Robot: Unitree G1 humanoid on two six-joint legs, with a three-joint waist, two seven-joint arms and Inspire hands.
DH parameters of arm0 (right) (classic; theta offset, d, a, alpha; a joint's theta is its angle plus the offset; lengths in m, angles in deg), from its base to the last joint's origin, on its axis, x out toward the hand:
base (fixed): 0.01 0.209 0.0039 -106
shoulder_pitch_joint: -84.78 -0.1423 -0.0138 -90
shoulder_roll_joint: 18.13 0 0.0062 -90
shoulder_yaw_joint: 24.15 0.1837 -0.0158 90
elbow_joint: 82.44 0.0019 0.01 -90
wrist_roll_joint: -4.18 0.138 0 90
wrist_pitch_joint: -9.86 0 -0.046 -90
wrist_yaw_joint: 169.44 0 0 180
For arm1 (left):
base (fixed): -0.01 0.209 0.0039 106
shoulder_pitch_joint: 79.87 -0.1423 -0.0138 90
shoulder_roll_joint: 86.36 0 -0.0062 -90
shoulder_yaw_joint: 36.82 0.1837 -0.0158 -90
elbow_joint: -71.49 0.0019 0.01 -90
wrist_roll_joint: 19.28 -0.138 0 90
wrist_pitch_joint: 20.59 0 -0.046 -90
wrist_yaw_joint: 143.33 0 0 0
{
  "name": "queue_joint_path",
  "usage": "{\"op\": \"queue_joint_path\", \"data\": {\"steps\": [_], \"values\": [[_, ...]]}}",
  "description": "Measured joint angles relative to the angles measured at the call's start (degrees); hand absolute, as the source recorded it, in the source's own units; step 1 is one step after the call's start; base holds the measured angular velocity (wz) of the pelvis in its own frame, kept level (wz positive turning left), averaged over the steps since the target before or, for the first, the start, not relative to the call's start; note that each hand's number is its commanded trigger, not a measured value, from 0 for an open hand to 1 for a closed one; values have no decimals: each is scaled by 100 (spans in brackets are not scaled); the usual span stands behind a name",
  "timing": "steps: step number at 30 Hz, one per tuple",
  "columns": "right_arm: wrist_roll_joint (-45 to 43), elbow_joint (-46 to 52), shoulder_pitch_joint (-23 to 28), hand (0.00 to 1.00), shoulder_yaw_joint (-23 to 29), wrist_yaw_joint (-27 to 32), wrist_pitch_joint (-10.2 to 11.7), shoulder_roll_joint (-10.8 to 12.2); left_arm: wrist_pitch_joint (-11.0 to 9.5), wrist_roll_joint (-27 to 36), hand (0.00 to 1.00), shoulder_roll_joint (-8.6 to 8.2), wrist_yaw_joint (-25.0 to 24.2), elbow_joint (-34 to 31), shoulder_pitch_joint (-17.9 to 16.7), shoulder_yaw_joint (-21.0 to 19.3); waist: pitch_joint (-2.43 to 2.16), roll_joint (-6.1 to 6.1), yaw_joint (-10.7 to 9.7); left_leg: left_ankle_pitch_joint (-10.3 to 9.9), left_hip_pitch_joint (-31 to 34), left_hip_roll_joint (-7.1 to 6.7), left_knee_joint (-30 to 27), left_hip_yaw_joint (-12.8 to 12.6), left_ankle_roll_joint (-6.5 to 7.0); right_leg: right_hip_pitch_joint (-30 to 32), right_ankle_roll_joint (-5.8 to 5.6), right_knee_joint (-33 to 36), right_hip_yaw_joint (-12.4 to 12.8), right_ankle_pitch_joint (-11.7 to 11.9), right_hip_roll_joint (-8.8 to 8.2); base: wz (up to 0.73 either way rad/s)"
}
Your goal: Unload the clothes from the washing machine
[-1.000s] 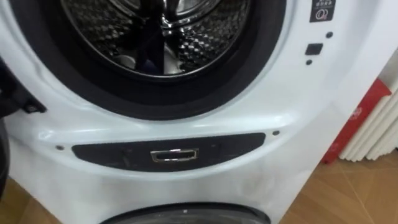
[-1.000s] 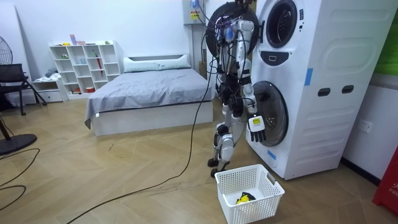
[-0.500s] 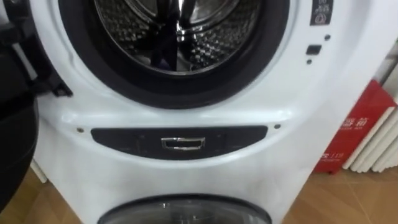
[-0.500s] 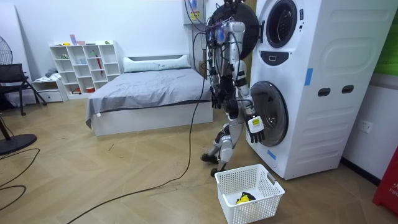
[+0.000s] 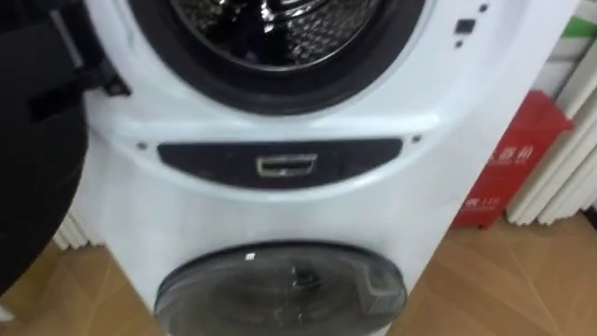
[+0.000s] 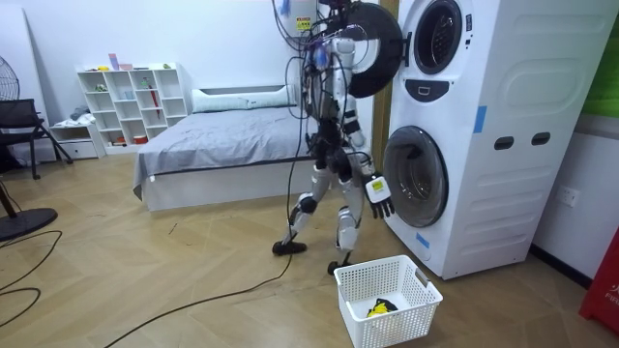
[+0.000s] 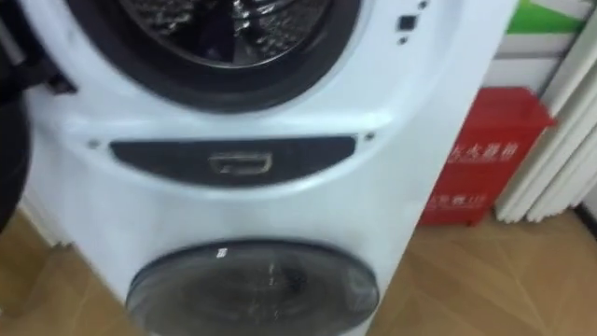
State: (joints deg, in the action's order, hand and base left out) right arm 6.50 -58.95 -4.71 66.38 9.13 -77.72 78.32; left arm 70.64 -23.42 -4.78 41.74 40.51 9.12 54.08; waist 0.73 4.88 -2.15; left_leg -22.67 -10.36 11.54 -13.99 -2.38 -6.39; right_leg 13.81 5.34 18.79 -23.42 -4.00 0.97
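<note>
I stand a step back from two stacked white washing machines (image 6: 484,126). The upper machine's steel drum (image 5: 289,23) gapes at the top of the eye views, and its black round door (image 6: 372,43) is swung open to my left (image 5: 33,140). I cannot tell whether any cloth lies in the drum. The lower machine's dark round door (image 5: 280,289) is shut. My right hand (image 6: 377,193) hangs at my side with its fingers relaxed and holds nothing. A white laundry basket (image 6: 426,290) stands on the floor near my feet, with a yellow and black piece (image 6: 380,308) in it.
A red box (image 5: 508,159) and white ribbed panels (image 5: 564,149) stand to the right of the machines. In the room view a bed (image 6: 232,135) and a white shelf (image 6: 131,101) lie behind me. Wooden floor stretches to the room view's left.
I have stepped back from the machines, towards the room view's left. The eye views have dropped, so the drum has slid up and the lower door has come into sight.
</note>
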Motion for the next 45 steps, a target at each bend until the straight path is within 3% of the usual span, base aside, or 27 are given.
{"op": "queue_joint_path", "data": {"steps": [1, 2, 3, 4, 6, 8, 9, 10, 12, 14, 16, 17, 18, 20, 23, 24, 27, 36, 45], "values": [[-4, -2, 10, 0, 42, -10, -2, 5, -4, -13, 0, 5, -25, 44, 36, 0, -9, -25, 4, -6, 15, -67, 76, -29, 25, 35, -35, -13, 3, 76, -70, 27], [1, -14, 41, 0, 98, -65, -5, 9, -6, -37, 0, 7, -74, 130, 18, 2, -10, -120, 5, 78, 46, -256, 134, -37, 189, 24, -133, -85, 67, 241, -236, 27], [2, -3, 105, 0, 90, -136, -1, -4, -10, -36, 0, 6, -125, 156, -107, 39, -63, -197, 5, 179, 104, -463, 133, -72, 362, -28, -245, -288, 210, 484, -319, 25], [3, 4, 105, 0, 79, -159, 0, -5, -20, -35, 0, 14, -153, 158, -165, 66, -66, -214, 8, 207, 106, -546, 133, -82, 412, -87, -288, -415, 279, 607, -356, 16], [65, -6, 124, 0, 66, -234, -5, -6, -27, 14, 0, 35, -174, 187, -329, 144, -59, -298, 8, 356, 146, -806, 119, -256, 680, -228, -508, -796, 570, 1132, -562, 8], [155, 2, 122, 0, 66, -250, -15, 4, -38, 14, 0, 47, -158, 209, -356, 163, -34, -310, -77, 424, 313, -906, 33, -542, 841, -252, -677, -746, 677, 1249, -774, 46], [237, 9, 159, 0, 92, -244, -25, 6, -55, 5, 0, 41, -138, 218, -340, 162, -27, -303, -180, 488, 378, -880, -21, -724, 876, -254, -704, -44, 685, 739, -883, 74], [251, 16, 163, 0, 93, -245, -31, 4, -96, -5, 0, 43, -132, 209, -342, 161, -29, -326, -192, 550, 378, -880, 21, -777, 884, -260, -727, 354, 726, 447, -906, 68], [228, 42, 119, 0, 69, -252, -61, 0, -236, -16, 0, 65, -115, 140, -320, 158, -43, -407, -147, 770, 407, -911, 133, -1021, 890, -532, -722, 1485, 885, -377, -1028, 45], [231, 46, 124, 0, 50, -253, -63, -1, -292, 3, 0, 70, -108, 135, -318, 152, -50, -510, -20, 884, 435, -949, 191, -1176, 874, -963, -722, 1897, 942, -737, -1169, 8], [234, 39, 87, 0, -196, -250, -57, 6, -293, 18, 0, 92, -104, 137, -319, 145, -90, -614, 256, 952, 486, -962, 203, -1361, 812, -1454, -845, 1772, 1156, -871, -1235, -43], [202, 24, 42, 0, -366, -254, -47, 41, -295, 24, 0, 123, -102, 143, -318, 146, -92, -717, 320, 981, 591, -972, 123, -1440, 767, -1715, -949, 1400, 1263, -977, -1273, -36], [144, 18, 7, 0, -439, -280, -48, 58, -316, 15, 0, 133, -114, 147, -304, 154, -65, -816, 327, 1018, 686, -972, 14, -1440, 709, -1779, -962, 909, 1280, -1094, -1187, -31], [-76, 18, -49, 0, -440, -305, -51, 56, -346, 16, 0, 69, -188, 158, -306, 131, -75, -788, 443, 1090, 819, -956, 16, -1409, 635, -1830, -955, 290, 1310, -1089, -1005, -63], [-270, 27, -158, 0, -674, -421, -45, 100, -398, 30, 0, 70, -181, 314, -249, -99, -25, -857, 524, 1162, 920, -911, 44, -1141, 518, -1947, -879, -435, 1241, -1058, -861, -70], [-277, 29, -152, 0, -730, -465, -47, 88, -402, 29, 0, 56, -180, 368, -175, -144, -23, -877, 510, 1180, 991, -893, 37, -997, 488, -1923, -801, -534, 1192, -1031, -822, -36], [-267, 29, -159, 0, -872, -470, -51, 63, -445, 88, 0, 8, -150, 372, -51, -141, -17, -909, 520, 1227, 1125, -831, 3, -948, 458, -1855, -744, -631, 1169, -958, -733, 0], [-524, 21, -174, 0, -983, -401, 29, 69, -460, 247, 0, -12, -126, 522, -165, -104, -57, -858, 566, 1229, 1286, -827, -158, -648, 445, -1914, -725, -709, 988, -941, -680, 13], [-499, 20, -98, 0, -931, -337, 79, 66, -602, 1139, 0, -17, -117, 628, -304, -80, -16, -705, 493, 1224, 1178, -879, -126, -517, 440, -2120, -730, -768, 838, -932, -703, 8]]}}
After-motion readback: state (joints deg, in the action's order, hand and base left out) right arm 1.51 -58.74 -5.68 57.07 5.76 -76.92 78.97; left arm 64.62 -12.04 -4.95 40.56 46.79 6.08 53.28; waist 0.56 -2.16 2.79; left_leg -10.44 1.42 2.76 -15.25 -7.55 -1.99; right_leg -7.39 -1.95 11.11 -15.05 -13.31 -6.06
